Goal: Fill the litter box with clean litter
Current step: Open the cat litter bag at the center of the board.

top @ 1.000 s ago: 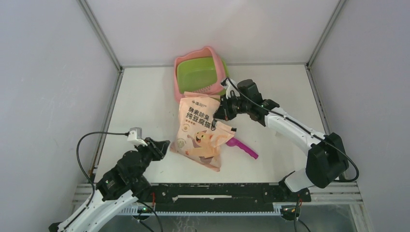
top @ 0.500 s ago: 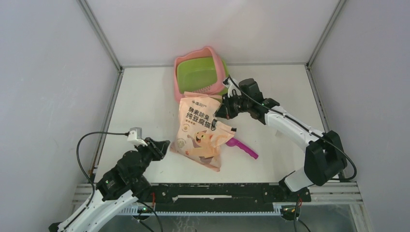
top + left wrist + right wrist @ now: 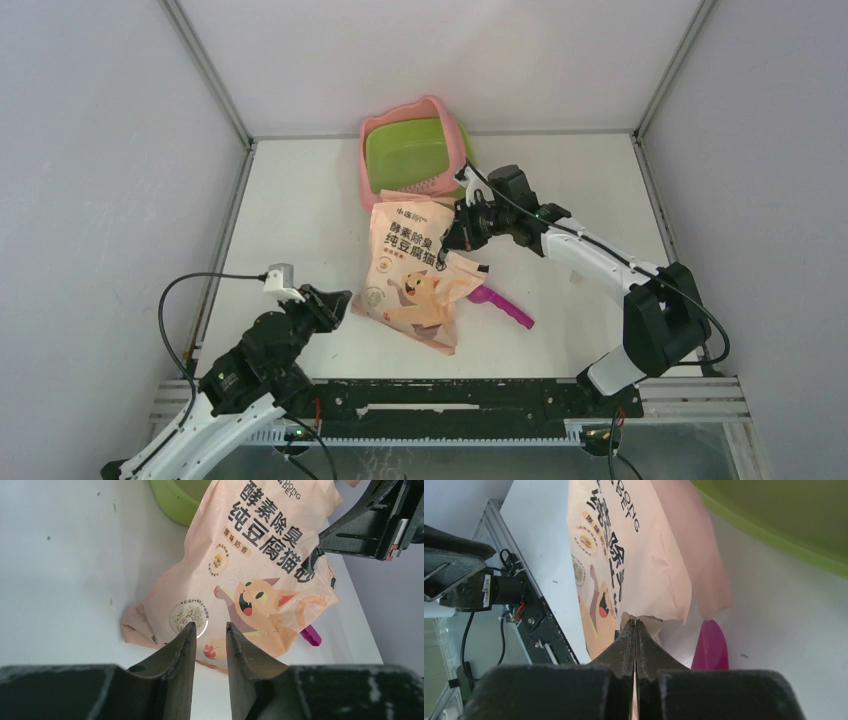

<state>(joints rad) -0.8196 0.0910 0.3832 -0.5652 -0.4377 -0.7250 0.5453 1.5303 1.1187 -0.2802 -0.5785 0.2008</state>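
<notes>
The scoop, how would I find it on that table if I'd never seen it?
Start at the white table and find the peach-pink printed bag in its middle. At the bag's right edge lies the scoop, the only magenta thing there.

Bag (image 3: pixel 415 265) apparently blocks litter box (image 3: pixel 410 155) front.

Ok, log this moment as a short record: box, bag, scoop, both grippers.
litter box: far middle of table, green basin looks bare
bag: lying in front of it, top end at the box's near rim
scoop: partly under the bag's edge
right gripper: shut on bag's edge
left gripper: open, near bag's bottom corner, not touching
</notes>
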